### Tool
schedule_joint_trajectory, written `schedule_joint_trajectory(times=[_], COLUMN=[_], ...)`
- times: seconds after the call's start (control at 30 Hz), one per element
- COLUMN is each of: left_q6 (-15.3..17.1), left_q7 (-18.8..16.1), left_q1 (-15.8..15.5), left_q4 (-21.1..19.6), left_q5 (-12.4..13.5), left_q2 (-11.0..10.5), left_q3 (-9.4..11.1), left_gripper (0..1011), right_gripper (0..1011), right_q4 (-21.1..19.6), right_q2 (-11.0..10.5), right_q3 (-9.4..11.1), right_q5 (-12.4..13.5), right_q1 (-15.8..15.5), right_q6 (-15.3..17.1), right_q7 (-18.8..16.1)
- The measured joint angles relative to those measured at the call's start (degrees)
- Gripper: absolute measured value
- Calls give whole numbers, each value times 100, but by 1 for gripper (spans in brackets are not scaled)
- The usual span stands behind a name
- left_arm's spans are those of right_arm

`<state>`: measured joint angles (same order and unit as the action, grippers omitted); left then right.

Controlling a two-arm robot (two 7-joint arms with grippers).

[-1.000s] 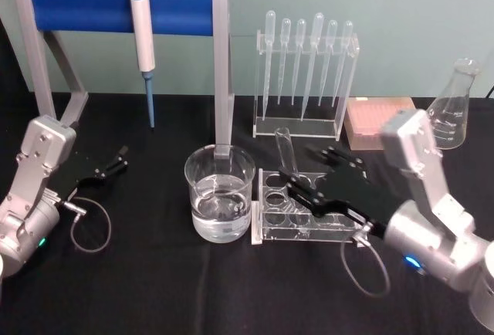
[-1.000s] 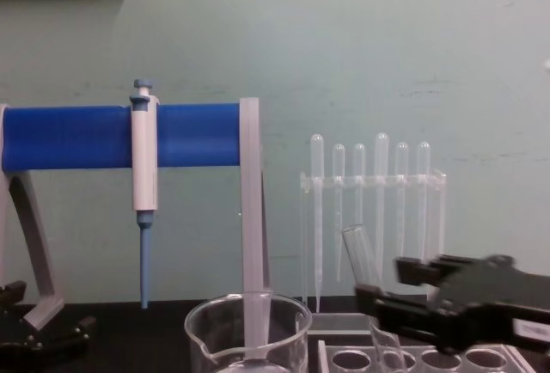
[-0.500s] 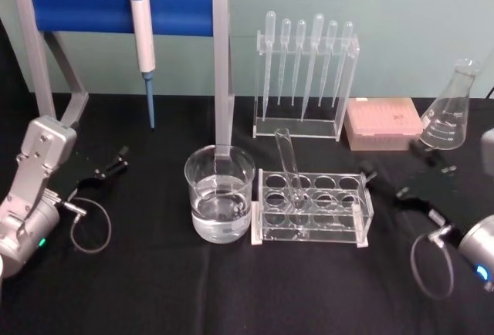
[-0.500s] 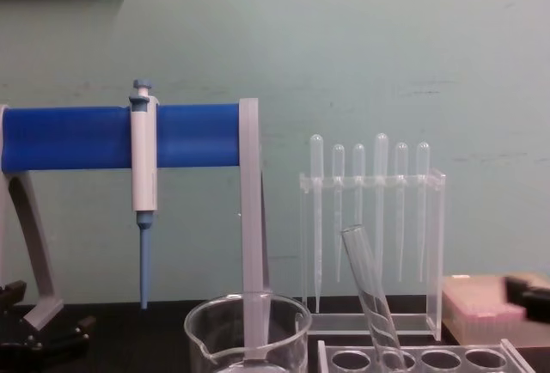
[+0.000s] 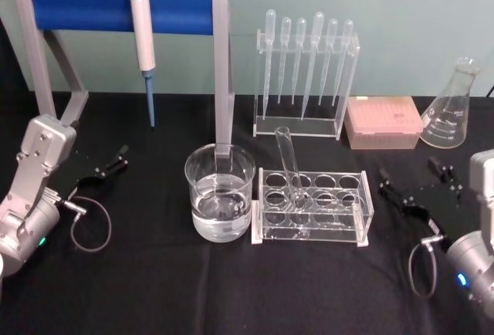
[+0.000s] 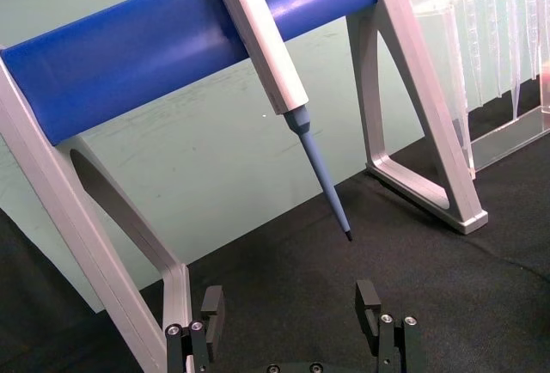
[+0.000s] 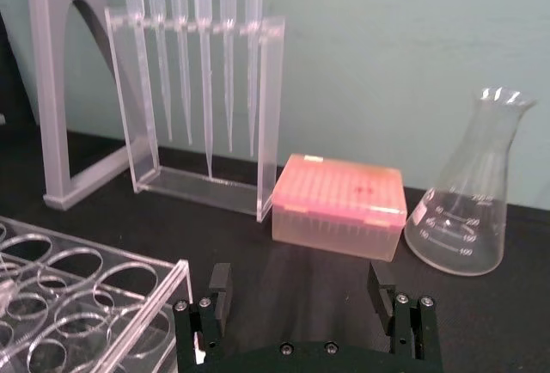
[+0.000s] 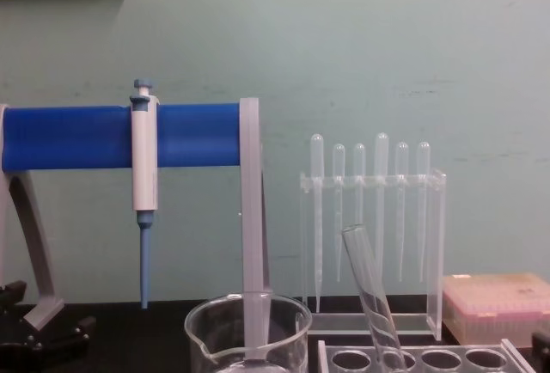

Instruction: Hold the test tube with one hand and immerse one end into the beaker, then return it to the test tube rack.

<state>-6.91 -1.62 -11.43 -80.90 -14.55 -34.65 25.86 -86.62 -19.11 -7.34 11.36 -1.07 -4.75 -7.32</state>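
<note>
The tube (image 5: pixel 289 167) leans in the rack (image 5: pixel 312 208), near the table's middle, beside the beaker (image 5: pixel 219 191) (half full). The right gripper (image 5: pixel 417 189) is still moving near the right edge, fingers apart and empty; the left gripper (image 5: pixel 110 163) is parked near the left edge, also apart. To return well, the right arm should retreat low and slowly, well apart from the flask (image 5: pixel 450 106).

Chest view: lower edge cuts the wide clear glass beaker (image 8: pixel 247 334) below its rim, so its water level is out of frame. Same edge cuts the clear plastic rack with round holes (image 8: pixel 430 358); the tilted clear glass test tube (image 8: pixel 371 296) drops out of frame at the rack top, round bottom unseen.

Head view: tube's lower end sits inside the rack (image 5: pixel 312 206), blurred behind clear walls; can't tell which hole. Right black gripper (image 5: pixel 421 188) near the counter's right edge: arm cut by the frame. Clear conical flask (image 5: pixel 451 106) near right edge.
</note>
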Motion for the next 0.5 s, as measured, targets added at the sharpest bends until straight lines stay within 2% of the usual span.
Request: schedule_joint_trajectory(times=[0.07, 0.5], left_q6=[0, 0], left_q7=[0, 0], left_q1=[0, 0], left_q4=[0, 0], left_q5=[0, 0], left_q2=[0, 0], left_q3=[0, 0], left_gripper=[1000, 1000], right_gripper=[1003, 1003], right_q4=[76, 43], right_q2=[30, 20], right_q3=[-28, -16], right_q5=[-58, -38], right_q1=[32, 22], right_q6=[17, 9], right_q7=[-4, -7])
